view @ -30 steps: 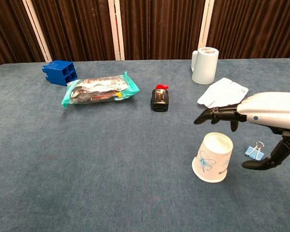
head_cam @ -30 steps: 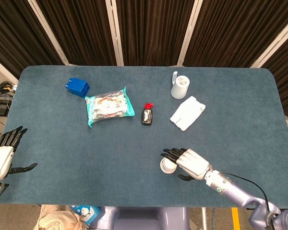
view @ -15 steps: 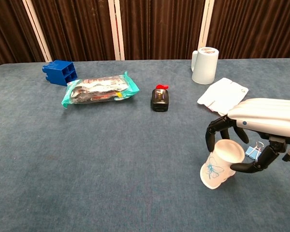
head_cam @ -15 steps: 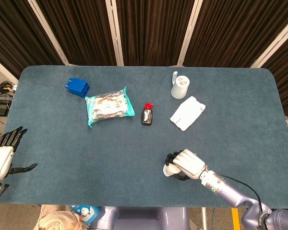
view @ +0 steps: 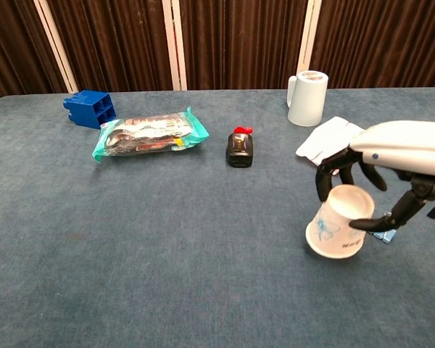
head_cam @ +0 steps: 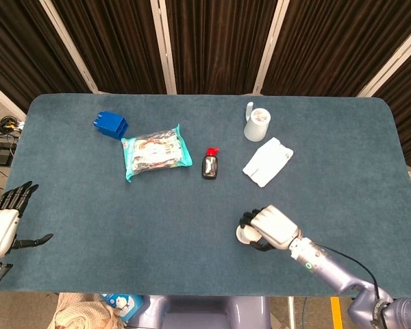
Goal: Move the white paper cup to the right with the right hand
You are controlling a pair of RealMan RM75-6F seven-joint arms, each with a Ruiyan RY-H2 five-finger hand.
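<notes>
The white paper cup (view: 338, 226) with a blue butterfly print hangs upside down and tilted just above the blue table, wide rim lowest. My right hand (view: 391, 170) grips it from above and the right, fingers curled round its narrow end. In the head view the cup (head_cam: 245, 234) peeks out at the left of the same right hand (head_cam: 270, 227), near the table's front edge. At the far left, over the table's edge, my left hand (head_cam: 5, 223) stays with its fingers spread and holds nothing.
A blue binder clip (view: 385, 233) lies just right of the cup, partly hidden. Farther back are a white cloth (view: 328, 142), a pale mug (view: 307, 98), a small black bottle with red cap (view: 239, 151), a snack packet (view: 149, 135) and a blue block (view: 90, 108).
My right hand came down over the cup, closed its fingers round it, then lifted and tipped it, carrying it slightly to the right. The left hand has not moved.
</notes>
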